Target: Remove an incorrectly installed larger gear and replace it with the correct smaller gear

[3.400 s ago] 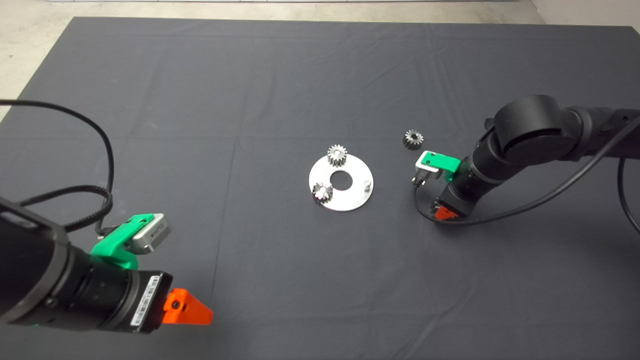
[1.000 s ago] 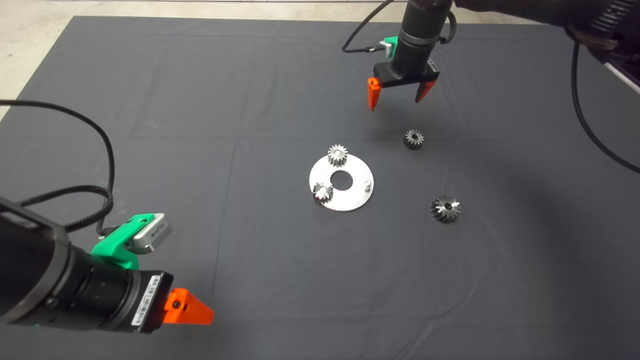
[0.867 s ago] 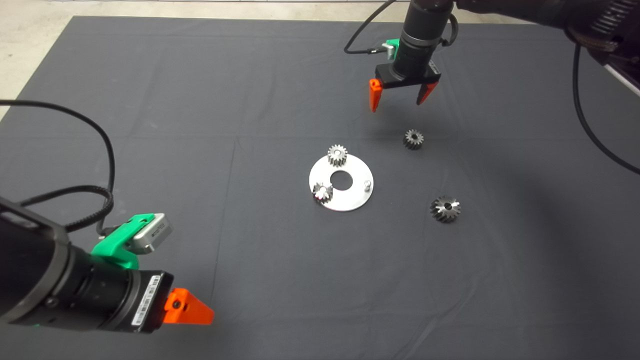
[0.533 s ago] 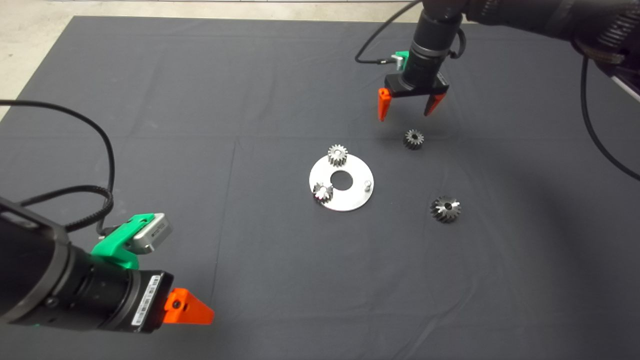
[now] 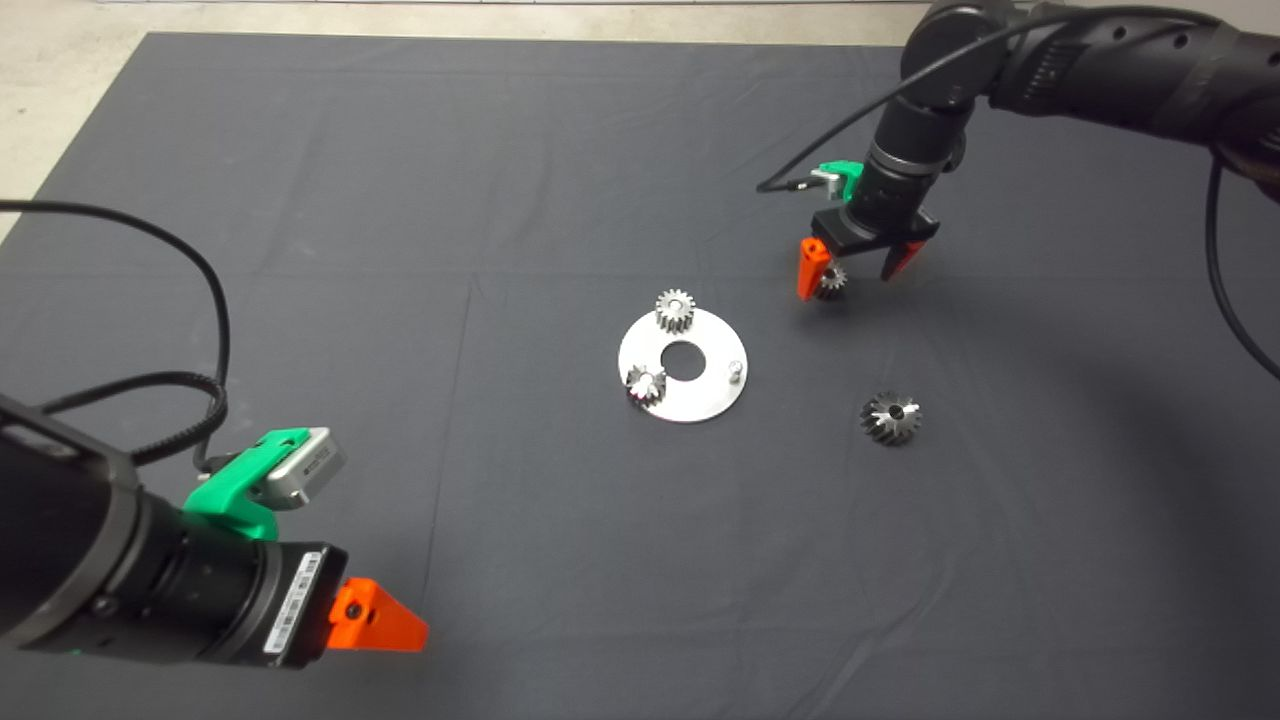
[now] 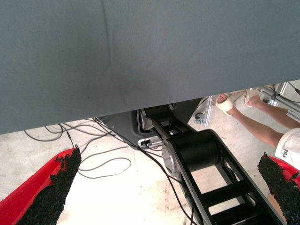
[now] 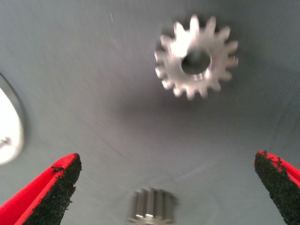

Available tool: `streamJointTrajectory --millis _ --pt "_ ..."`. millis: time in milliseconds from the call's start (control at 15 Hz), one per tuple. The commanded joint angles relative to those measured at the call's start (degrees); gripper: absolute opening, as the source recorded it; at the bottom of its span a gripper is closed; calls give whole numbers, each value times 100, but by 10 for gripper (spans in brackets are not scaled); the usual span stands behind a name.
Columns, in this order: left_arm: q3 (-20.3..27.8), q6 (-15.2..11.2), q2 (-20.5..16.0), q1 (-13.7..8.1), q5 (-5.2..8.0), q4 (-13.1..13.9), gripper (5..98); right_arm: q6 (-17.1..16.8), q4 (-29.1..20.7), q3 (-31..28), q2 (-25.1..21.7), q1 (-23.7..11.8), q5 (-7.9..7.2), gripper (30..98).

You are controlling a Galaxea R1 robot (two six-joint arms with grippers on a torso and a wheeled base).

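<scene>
The larger gear (image 5: pixel 891 417), shiny with slanted teeth, lies flat on the mat to the right of the round steel plate (image 5: pixel 700 400). The smaller gear (image 5: pixel 832 281) (image 7: pixel 197 61) lies loose behind it. My right gripper (image 5: pixel 846 287) (image 7: pixel 166 190) hangs over this gear, open wide, one finger (image 5: pixel 808 270) just left of it. It touches nothing. Two more small gears (image 5: pixel 675 310) (image 5: pixel 645 385) stand on the plate beside a bare peg (image 5: pixel 735 370). My left gripper (image 5: pixel 380 620) (image 6: pixel 173 187) waits open at the lower left.
A ribbed grey piece (image 7: pixel 150 208) shows near my right fingers; it is one of the two loose gears, but I cannot tell which. The plate's edge (image 7: pixel 7 136) shows in the right wrist view. In the left wrist view, beyond the mat's edge (image 6: pixel 140 108), are cables and a person's leg (image 6: pixel 262 129).
My right gripper left the spot where the larger gear now lies, swung to the back of the mat, then came down, open, over the loose smaller gear. The left arm has not moved.
</scene>
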State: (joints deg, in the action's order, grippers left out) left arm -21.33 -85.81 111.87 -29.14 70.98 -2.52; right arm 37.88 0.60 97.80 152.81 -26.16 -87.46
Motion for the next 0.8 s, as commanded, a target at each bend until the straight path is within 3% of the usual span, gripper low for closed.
streamJointTrajectory --millis 0,267,533,733 --pt "87 -6 -29 -14 39 121 977 -717 728 -272 -115 -38 -755 976" --pt "87 -15 -29 48 39 121 977 -984 1103 -272 -106 -23 -755 976" --pt "87 -15 -29 57 39 120 977 -1055 1881 -281 -71 172 -755 976" --pt "87 -24 -29 66 39 112 977 -1037 1883 -290 -71 181 -747 976"
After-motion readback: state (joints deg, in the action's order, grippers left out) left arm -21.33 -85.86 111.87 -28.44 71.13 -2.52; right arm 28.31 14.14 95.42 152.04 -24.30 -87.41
